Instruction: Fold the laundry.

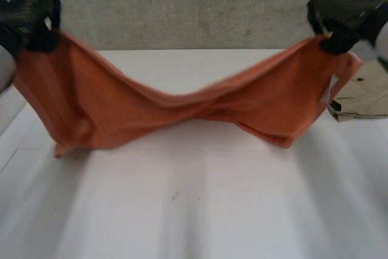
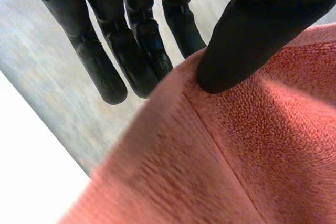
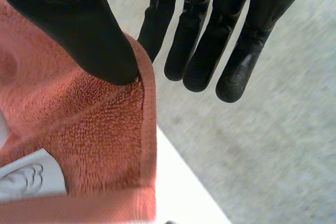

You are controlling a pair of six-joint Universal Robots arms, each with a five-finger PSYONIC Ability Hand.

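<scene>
left hand [image 1: 30, 13] pinches the orange towel [image 1: 182, 113] at one upper end, thumb against straight fingers. right hand [image 1: 345, 10] grips the other end the same way. towel hangs between them, sagging mid-span, lower edge clear of the white table [image 1: 194, 216]. beige folded garment [image 1: 364, 98] lies on the table near the towel's right end. grey speckled floor [image 1: 182, 4] lies beyond. wrist views add terry pile and a stitched hem. right wrist view also shows a white label [image 3: 29, 179], print unreadable.
</scene>
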